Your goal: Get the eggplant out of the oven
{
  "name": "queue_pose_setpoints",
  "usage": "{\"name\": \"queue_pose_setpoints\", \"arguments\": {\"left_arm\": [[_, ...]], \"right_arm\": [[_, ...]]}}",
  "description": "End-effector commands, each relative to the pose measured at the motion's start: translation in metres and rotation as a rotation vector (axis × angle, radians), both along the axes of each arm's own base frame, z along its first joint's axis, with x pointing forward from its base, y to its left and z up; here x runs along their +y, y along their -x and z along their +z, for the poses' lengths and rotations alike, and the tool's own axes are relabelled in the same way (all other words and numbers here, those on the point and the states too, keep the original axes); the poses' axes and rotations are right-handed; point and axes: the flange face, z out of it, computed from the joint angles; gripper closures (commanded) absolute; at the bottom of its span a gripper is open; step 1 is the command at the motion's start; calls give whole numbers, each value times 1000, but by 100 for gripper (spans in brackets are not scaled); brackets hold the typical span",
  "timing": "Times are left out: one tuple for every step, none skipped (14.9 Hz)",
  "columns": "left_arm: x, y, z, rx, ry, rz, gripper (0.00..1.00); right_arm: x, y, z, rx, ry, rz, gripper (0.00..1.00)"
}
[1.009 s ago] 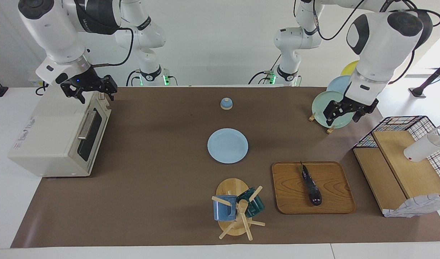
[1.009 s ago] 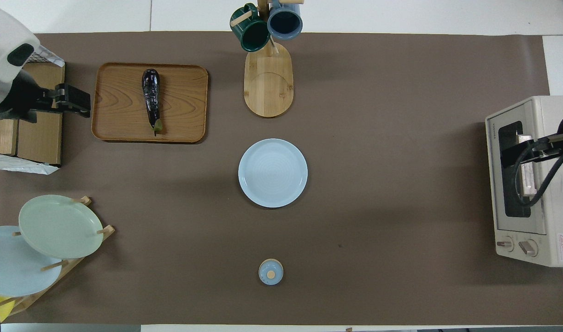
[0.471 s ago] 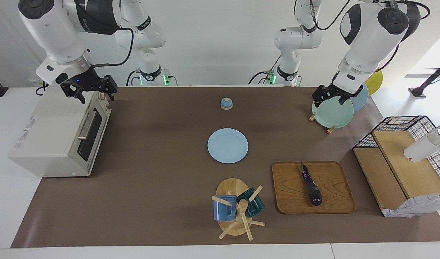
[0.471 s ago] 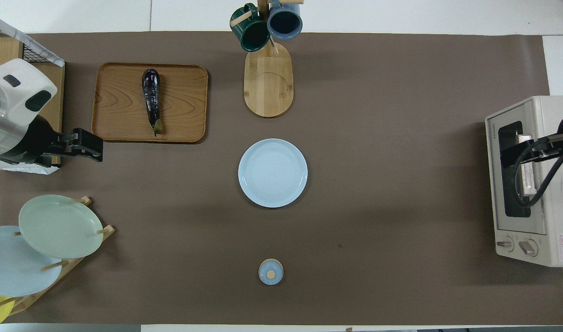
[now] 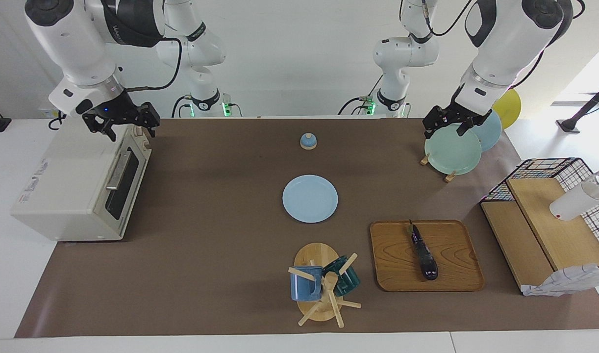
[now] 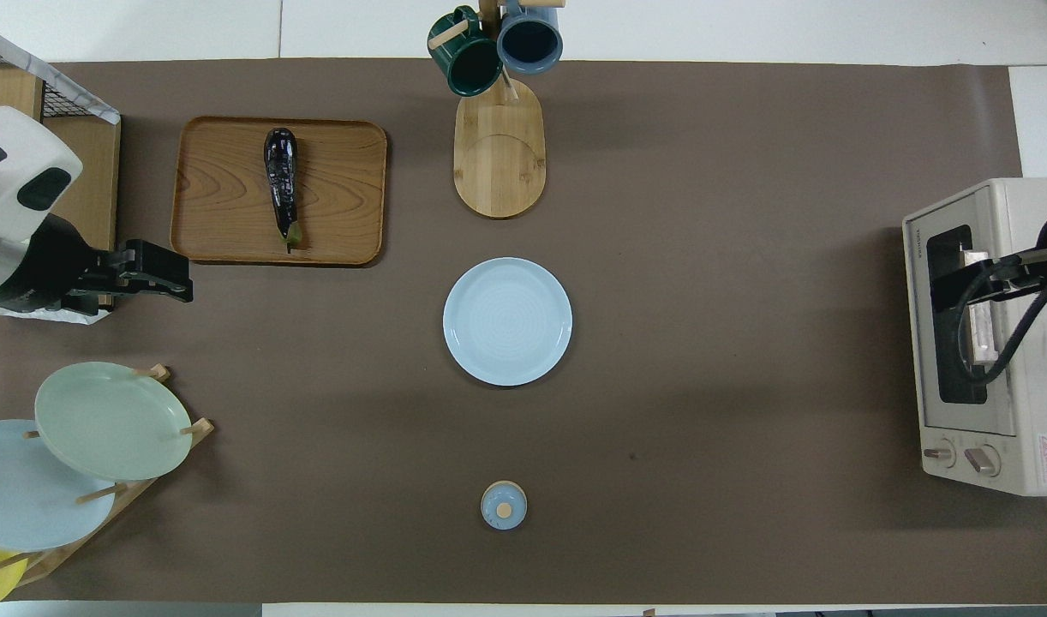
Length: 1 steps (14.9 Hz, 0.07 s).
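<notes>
The eggplant (image 5: 423,252) (image 6: 281,184), glossy dark purple, lies on a wooden tray (image 5: 456,274) (image 6: 344,188) toward the left arm's end of the table, farther from the robots than the plate rack. The cream oven (image 5: 69,181) (image 6: 995,343) stands at the right arm's end with its dark glass door shut. My right gripper (image 5: 128,130) (image 6: 952,287) hangs open over the oven's top front edge, holding nothing. My left gripper (image 5: 445,128) (image 6: 176,276) is raised and open by the plate rack, well clear of the eggplant.
A light blue plate (image 5: 310,198) lies mid-table, with a small blue knobbed lid (image 5: 308,141) nearer the robots. A mug tree (image 5: 321,284) holds a blue and a green mug. A rack of plates (image 5: 451,149) and a wire-backed wooden shelf (image 5: 539,230) flank the tray.
My left gripper has drawn back from beside the shelf to above the plate rack, empty. The right gripper, eggplant and oven have not moved.
</notes>
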Motion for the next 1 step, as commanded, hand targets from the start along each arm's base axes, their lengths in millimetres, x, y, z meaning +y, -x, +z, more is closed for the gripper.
{"name": "queue_pose_setpoints", "arguments": {"left_arm": [[2, 4, 4, 9, 15, 15, 0]], "right_arm": [[0, 2, 6, -17, -26, -13, 0]]}}
